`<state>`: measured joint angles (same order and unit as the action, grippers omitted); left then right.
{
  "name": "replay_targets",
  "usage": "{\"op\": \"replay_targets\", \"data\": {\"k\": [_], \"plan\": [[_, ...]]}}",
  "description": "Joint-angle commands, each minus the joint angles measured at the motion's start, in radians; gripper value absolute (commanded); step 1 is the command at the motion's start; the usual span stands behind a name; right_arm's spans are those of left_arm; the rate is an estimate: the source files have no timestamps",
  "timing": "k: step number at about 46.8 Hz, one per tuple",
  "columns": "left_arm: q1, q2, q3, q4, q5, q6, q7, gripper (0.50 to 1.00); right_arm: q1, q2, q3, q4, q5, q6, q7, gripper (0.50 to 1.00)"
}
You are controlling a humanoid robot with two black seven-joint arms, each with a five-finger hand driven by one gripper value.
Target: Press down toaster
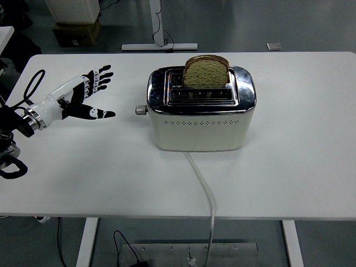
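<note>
A cream and chrome toaster (pixel 201 114) stands in the middle of the white table (pixel 311 139). A slice of brown bread (pixel 206 71) stands raised out of its far slot. The lever knob (pixel 141 110) sticks out of the toaster's left end, in its upper position. My left hand (pixel 89 94) hovers over the table to the left of the toaster, well away from the knob, fingers spread and holding nothing. The right arm does not appear in this view.
The toaster's white cord (pixel 203 189) runs from its front over the table's near edge. A black cable loop (pixel 30 89) hangs at my left wrist. Beyond the table's far edge stand a cardboard box (pixel 77 30) and a metal stand base (pixel 159 47).
</note>
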<state>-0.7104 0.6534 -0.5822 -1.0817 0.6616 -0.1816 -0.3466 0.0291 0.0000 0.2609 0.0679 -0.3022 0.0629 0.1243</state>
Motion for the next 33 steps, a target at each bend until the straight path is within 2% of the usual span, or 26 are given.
{"op": "replay_targets", "data": {"k": [1,17,24,29,33], "plan": [[-0.004,-0.001,-0.002,0.020,-0.063,0.007,-0.002,1.000,0.000,0.000,0.000,0.001,0.000,0.000,0.000,0.998],[-0.018,-0.021,-0.002,0.075,-0.264,0.017,-0.009,1.000,0.000,0.000,0.001,0.000,0.000,0.000,0.000,0.998],[-0.018,-0.055,-0.010,0.104,-0.349,0.057,-0.012,1.000,0.000,0.000,0.000,0.000,0.000,0.000,0.000,0.998],[-0.017,-0.080,-0.025,0.132,-0.408,0.057,-0.015,1.000,0.000,0.000,0.000,0.001,0.000,0.002,0.000,0.998],[-0.017,-0.107,-0.042,0.167,-0.467,0.057,-0.037,1.000,0.000,0.000,0.000,0.000,0.000,0.000,0.000,0.998]]}}
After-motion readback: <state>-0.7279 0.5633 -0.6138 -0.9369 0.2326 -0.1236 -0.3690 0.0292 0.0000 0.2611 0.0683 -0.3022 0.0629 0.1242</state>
